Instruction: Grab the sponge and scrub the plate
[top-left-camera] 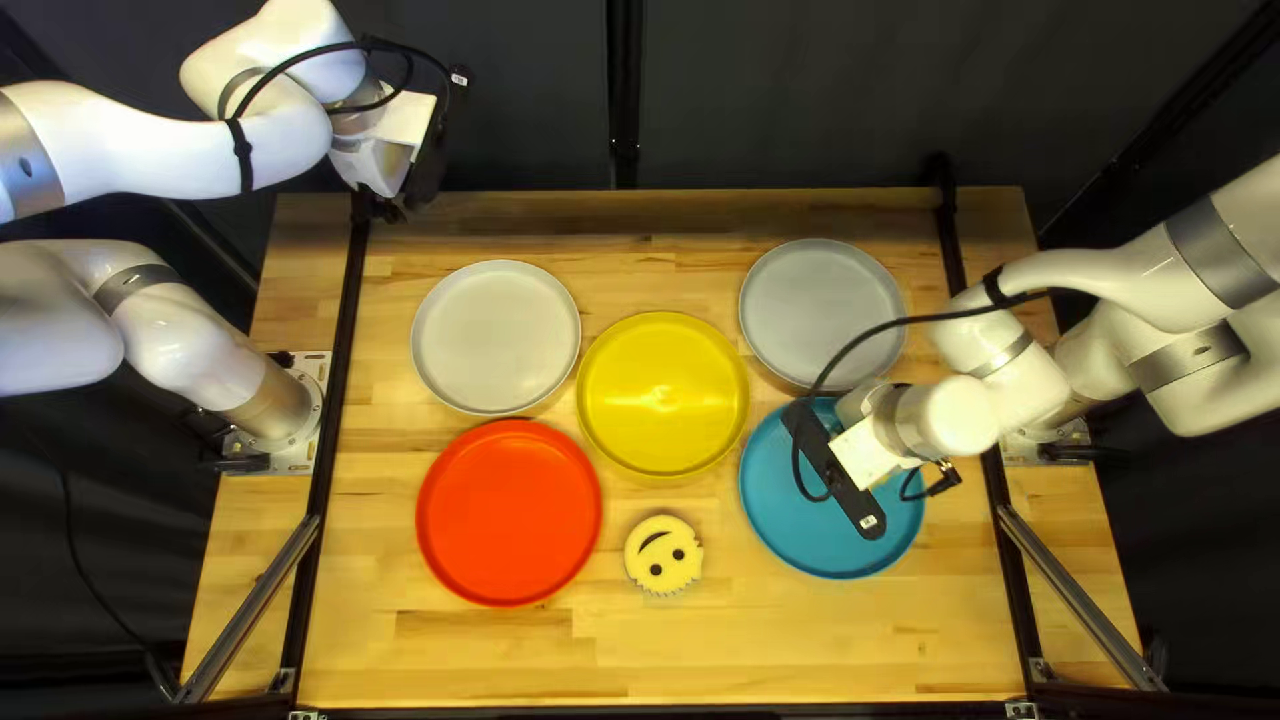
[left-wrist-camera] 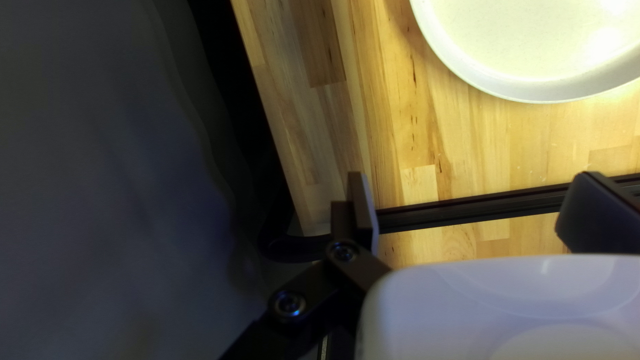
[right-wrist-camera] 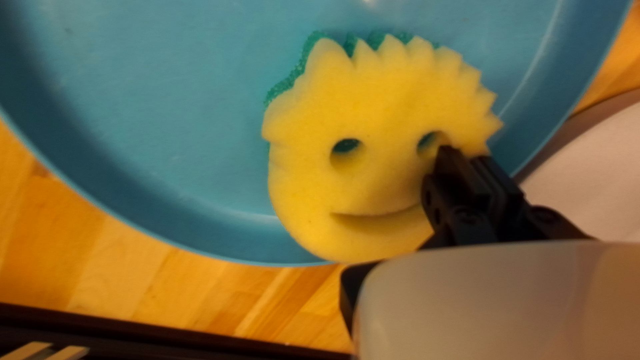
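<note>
Wooden counter [top-left-camera: 640,654]: sponge [right-wrist-camera: 373,113] gripped over the blue plate [top-left-camera: 774,527]

My right end effector [top-left-camera: 835,470] is nearly closed, its fingers pinching the sponge at one side of its smiling face, close to an eye. The sponge lies across the blue plate in the right wrist view; whether it touches the plate, I cannot tell. Another sponge [top-left-camera: 664,555] sits on the counter between the red plate [top-left-camera: 508,512] and the blue one. My left end effector [top-left-camera: 400,194] is wide open at the counter's far left corner, holding nothing, near the white plate [top-left-camera: 496,336]. Beyond are the yellow plate [top-left-camera: 663,394] and grey plate [top-left-camera: 816,310].
</note>
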